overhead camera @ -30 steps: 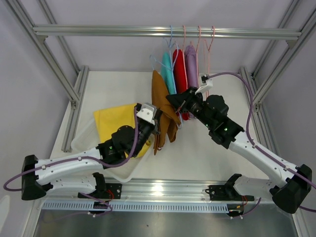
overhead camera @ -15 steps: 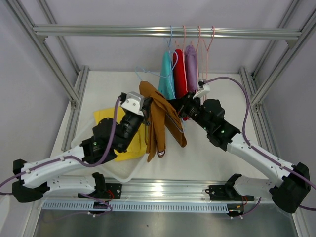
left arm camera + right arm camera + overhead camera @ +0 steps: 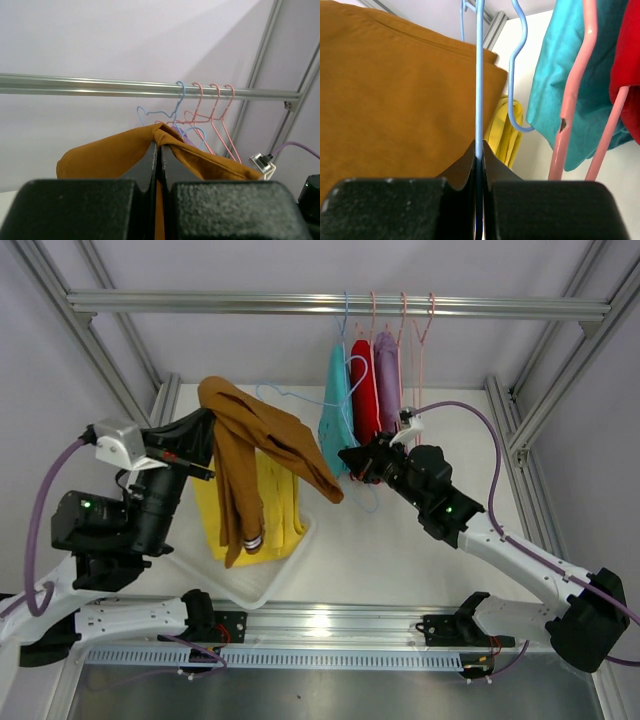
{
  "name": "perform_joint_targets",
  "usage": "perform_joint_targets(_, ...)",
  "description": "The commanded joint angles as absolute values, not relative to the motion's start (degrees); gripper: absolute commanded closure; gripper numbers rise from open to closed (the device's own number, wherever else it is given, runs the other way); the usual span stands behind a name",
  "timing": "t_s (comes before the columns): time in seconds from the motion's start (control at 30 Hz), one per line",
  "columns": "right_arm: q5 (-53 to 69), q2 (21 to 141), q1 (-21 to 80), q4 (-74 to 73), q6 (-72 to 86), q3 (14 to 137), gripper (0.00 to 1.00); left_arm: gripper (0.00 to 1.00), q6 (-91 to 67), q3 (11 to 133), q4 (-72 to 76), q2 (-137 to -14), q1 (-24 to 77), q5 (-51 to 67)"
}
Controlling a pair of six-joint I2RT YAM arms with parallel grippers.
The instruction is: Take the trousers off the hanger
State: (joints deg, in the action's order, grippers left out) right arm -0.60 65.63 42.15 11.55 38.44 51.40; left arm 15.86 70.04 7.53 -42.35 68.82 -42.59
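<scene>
My left gripper [image 3: 205,423] is raised high at the left and shut on the fold of the brown trousers [image 3: 255,445]. They drape down both sides of the gripper, which shows in the left wrist view [image 3: 159,145] pinching the brown cloth [image 3: 110,155]. My right gripper [image 3: 349,456] is shut on the wire of the light-blue hanger [image 3: 296,393]. The right wrist view [image 3: 479,150] shows that wire [image 3: 480,75] between the jaws. The yellow trousers [image 3: 285,510] lie in the tray. The teal [image 3: 340,405], red [image 3: 365,390] and lilac [image 3: 387,380] trousers hang on the rail.
A white tray [image 3: 262,585] sits at the front left under the brown trousers. The aluminium rail [image 3: 250,304] crosses the back and carries a blue and three pink hangers [image 3: 220,115]. Frame posts stand on both sides.
My left arm has swung up and to the left, pulling the brown trousers away from the blue hanger and over the tray. My right gripper has kept its hold on the hanger wire.
</scene>
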Motion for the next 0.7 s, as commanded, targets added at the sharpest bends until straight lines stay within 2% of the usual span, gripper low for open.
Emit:
perform_joint_targets(0.0,-1.4,64.7,41.5,14.8,36.9,51.6,1.0,1.0,18.8,72.8,14.0,-40.0,68.5,-42.7)
perform_joint_targets(0.67,-1.2,65.4,41.0,13.5,36.7,50.2,1.0,0.99,19.3,64.3,11.3,-26.2,68.6,-46.0)
